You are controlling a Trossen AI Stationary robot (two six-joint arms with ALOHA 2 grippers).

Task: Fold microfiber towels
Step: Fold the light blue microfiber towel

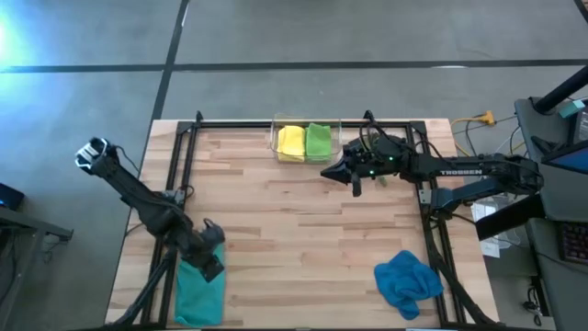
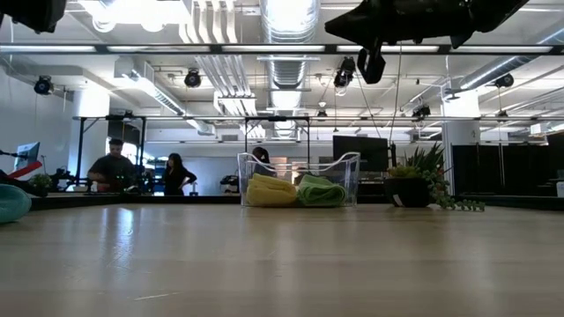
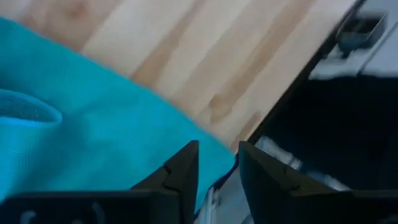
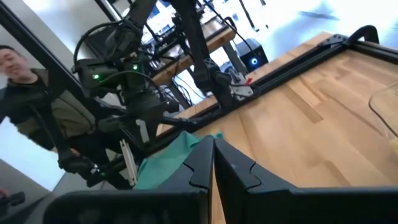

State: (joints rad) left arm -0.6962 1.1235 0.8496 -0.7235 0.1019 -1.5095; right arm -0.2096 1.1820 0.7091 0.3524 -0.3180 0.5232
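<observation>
You are working the left gripper at the soft teal microfiber towel, lying at the wooden table's corner nearest that arm; jaws parted, whether grasping cloth I cannot tell. Right gripper is hovering clenched, empty, beside the clear bin. The towel looks light and limp: pinch a corner edge.

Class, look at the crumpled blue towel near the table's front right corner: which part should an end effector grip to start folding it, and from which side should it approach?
Probably a loose outer corner of the blue towel, approached from straight above. It lies bunched in a heap, so its edges are buried in folds; a corner sticking out at the rim gives thin cloth to pinch and pull flat. The right end effector, shut and hovering near the bin, is the nearer arm.
</observation>
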